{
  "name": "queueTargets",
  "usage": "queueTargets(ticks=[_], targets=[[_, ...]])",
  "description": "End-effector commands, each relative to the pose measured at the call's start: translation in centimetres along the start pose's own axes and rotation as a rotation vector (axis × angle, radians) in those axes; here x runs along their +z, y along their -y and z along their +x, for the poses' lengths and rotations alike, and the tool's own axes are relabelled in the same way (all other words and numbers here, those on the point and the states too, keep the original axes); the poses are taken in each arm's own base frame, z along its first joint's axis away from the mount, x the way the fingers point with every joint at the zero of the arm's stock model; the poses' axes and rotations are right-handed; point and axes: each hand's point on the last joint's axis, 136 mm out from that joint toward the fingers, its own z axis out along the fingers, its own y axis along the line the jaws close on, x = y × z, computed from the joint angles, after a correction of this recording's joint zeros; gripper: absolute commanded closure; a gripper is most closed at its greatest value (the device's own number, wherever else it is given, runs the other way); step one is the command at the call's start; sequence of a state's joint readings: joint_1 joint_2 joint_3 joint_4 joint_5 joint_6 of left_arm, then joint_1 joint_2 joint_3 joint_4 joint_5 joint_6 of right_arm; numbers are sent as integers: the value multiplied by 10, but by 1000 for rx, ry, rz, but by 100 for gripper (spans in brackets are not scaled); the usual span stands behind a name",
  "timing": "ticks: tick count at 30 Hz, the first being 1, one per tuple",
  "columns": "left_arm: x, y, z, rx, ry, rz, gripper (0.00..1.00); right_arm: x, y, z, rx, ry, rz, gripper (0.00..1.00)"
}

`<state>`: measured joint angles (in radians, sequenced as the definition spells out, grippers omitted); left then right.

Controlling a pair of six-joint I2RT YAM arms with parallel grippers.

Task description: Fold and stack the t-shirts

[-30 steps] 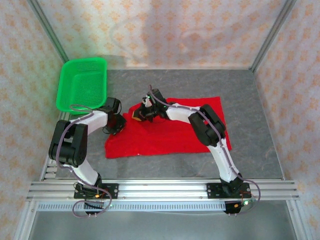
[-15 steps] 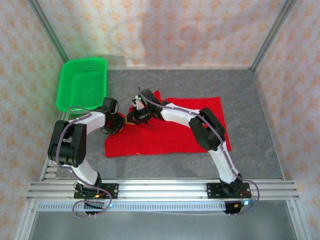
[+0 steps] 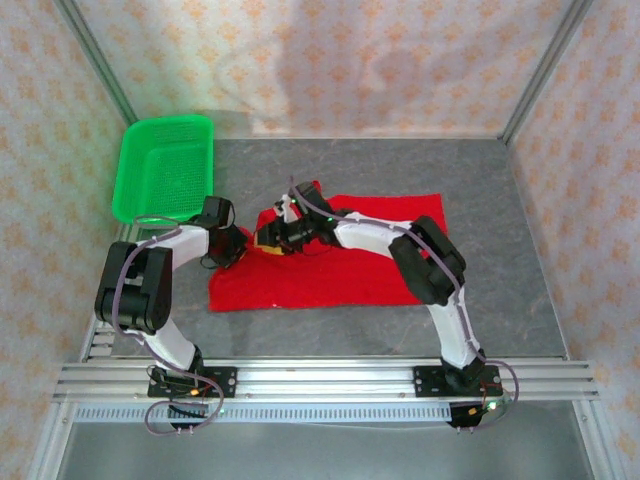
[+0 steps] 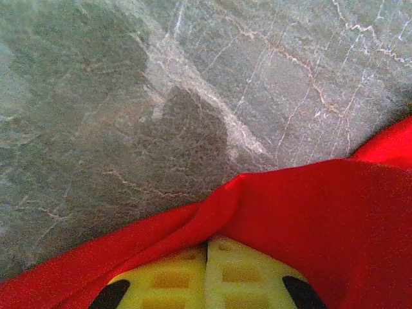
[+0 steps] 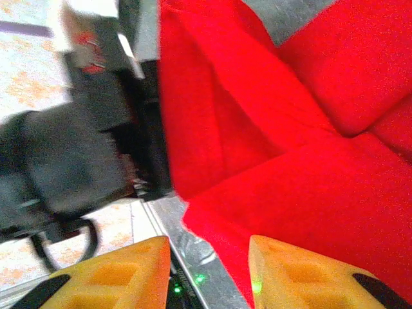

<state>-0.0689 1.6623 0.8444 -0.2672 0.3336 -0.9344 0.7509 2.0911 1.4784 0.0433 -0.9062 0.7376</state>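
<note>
The bright red cloth t-shirt (image 3: pixel 330 272) looks soft and matt, creased into smooth folds. The grey tabletop (image 4: pixel 193 77) has a dull, stone-like finish with pale veins. The green plastic mesh basket (image 3: pixel 165 170) has a finely perforated surface. The left gripper (image 4: pixel 207 243) has yellow moulded plastic fingers (image 4: pixel 244 277), matt and recessed

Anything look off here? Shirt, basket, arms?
Nothing damaged or spilled. The t-shirt lies mostly flat, but its far-left corner is bunched and folded over where the left gripper is shut on the cloth and the right gripper hovers open. The green basket sits upright, apart from it.
</note>
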Motion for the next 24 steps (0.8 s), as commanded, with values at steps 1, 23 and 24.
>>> queueTargets(ticks=[1,23,24], targets=[[16,-60,19,-29,-53,-193,97,-29,-22,-32,-60,133,36,62],[20,-66,21,-29,-58,-207,98,30,38,-27,39,-2,200,62],[20,-67,21,-30,-58,-208,98,32,40,-26,41,-8,205,62]])
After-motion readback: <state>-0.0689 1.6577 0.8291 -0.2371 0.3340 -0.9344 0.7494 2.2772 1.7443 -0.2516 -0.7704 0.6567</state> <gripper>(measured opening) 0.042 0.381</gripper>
